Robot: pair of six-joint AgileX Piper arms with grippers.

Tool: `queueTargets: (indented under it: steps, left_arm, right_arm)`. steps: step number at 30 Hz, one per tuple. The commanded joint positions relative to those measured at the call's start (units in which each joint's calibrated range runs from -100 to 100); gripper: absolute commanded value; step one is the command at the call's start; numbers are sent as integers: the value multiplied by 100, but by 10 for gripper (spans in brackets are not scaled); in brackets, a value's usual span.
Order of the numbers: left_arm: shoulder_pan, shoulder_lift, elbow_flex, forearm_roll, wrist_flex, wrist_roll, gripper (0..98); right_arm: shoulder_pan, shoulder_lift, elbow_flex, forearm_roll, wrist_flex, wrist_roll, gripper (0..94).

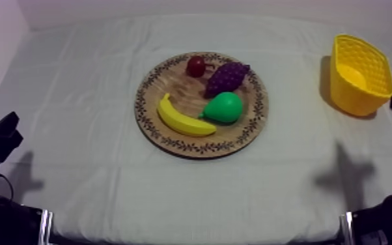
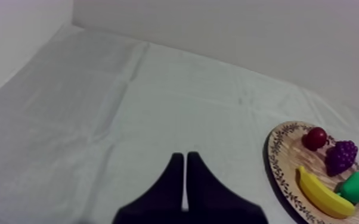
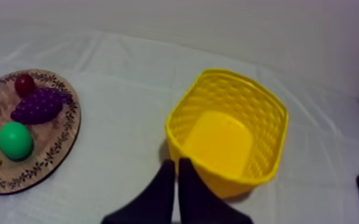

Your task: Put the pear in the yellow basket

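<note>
A pale wall [image 2: 247, 36] stands behind the table [image 1: 94, 98], which is covered by a grey-white cloth [image 1: 290, 189] creased in soft folds.

At the left, my left end effector [image 2: 185, 158] hangs over bare cloth, well apart from the fruit. Its two black fingers are pressed together into a narrow wedge, gripping nothing.

The round wooden board [image 1: 176, 85] lies flat at the middle of the table, with a dark leafy pattern around its rim. It carries four toy fruits. The banana [image 1: 184, 120] is smooth, yellow and curved, and lies along the board's near left side. The small red fruit [image 1: 196, 66] is glossy and sits at the far edge. The bunch of grapes [image 1: 227, 77] is purple and knobbly, just right of it.

The pear [image 1: 224, 107] is smooth and green. It lies on its side on the board, in front of the grapes. Its long axis runs roughly across the table, with the narrow neck pointing left toward the banana's tip and the rounded base toward the basket side.

The yellow basket [image 1: 348, 98] stands on the cloth at the far right, well apart from the board. It is plastic with lattice walls, and its bare floor shows inside.

My right end effector [image 3: 177, 164] hovers just beside the basket's right side, fingers closed on each other with nothing between them.
</note>
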Motion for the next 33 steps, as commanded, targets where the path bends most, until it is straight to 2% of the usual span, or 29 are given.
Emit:
queueTargets:
  steps: [1, 9, 17, 22, 33]
  left_arm:
    - [-1, 0, 5, 1, -1, 1, 1]
    - [-1, 0, 5, 1, -1, 1, 1]
    - [-1, 0, 5, 1, -1, 1, 1]
    - [-1, 0, 5, 1, -1, 1, 1]
    - [-1, 0, 5, 1, -1, 1, 1]
  right_arm:
    - [-10, 711, -1169, -231, 518, 359, 5]
    - [-43, 2081, -3040, -712, 2076, 978, 5]
    - [-87, 3108, -4038, -983, 2842, 1599, 5]
    - [-280, 3695, -4626, -988, 3362, 1756, 5]
    - [-1001, 5165, -5706, -729, 4177, 1919, 5]
